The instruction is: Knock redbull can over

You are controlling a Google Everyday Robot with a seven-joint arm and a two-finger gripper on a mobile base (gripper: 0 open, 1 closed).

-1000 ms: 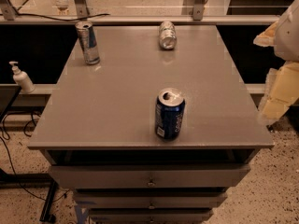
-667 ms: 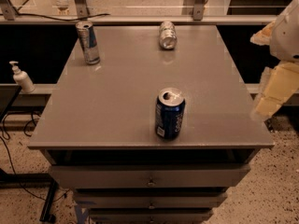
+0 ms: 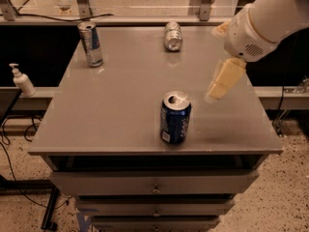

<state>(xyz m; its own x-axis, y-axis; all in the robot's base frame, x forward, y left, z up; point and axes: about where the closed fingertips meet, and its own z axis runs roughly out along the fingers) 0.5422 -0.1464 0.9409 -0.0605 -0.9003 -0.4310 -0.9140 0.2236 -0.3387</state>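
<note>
The redbull can [image 3: 91,44], tall, slim, silver and blue, stands upright at the far left of the grey table [image 3: 120,105]. My gripper [image 3: 223,79] hangs from the white arm over the right side of the table, well to the right of the redbull can and a little right of and behind the dark blue can.
A wider dark blue soda can [image 3: 175,117] stands upright near the table's front centre. A plain silver can [image 3: 173,36] lies on its side at the far centre. A white pump bottle [image 3: 21,80] stands on a ledge left of the table. Drawers sit below the tabletop.
The arm and gripper have swung in from the right edge to over the table's right side. The cans have not moved.
</note>
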